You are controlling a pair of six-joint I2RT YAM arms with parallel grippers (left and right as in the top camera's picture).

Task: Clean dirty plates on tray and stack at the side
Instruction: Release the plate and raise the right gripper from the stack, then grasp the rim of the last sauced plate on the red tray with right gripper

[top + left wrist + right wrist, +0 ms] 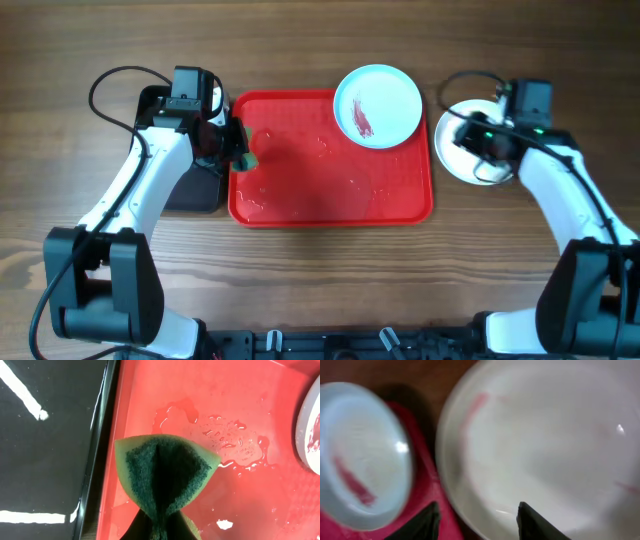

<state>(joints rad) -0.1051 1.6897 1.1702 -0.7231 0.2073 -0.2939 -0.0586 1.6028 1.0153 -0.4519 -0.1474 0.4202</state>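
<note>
- We see the large red rectangular plastic tray [330, 195] in the middle of the brown wooden table [330, 270]. Most of its floor is bare, apart from thin puddles of water [235, 445] near the left side.
- The pale mint-blue round plate [390, 100], with a dark red streak in it, sits at the tray's far right corner. Its edge overlaps the tray's raised rim.
- The white round plate [460, 165] lies on the wood just beside the tray's right edge.
- The right gripper [479, 522] hangs over that white plate's near-tray side. Its fingers stand partly apart and clamp nothing, and the plate's rim shows in the gap below them.
- The left gripper [232, 148] is pinched tight on a folded green-and-yellow sponge [162, 472] just inside the tray's left rim.
- A smaller black tray [190, 190] lies right against that left rim, under the left arm.
- Between sponge and mint-blue plate, the tray floor is open.
</note>
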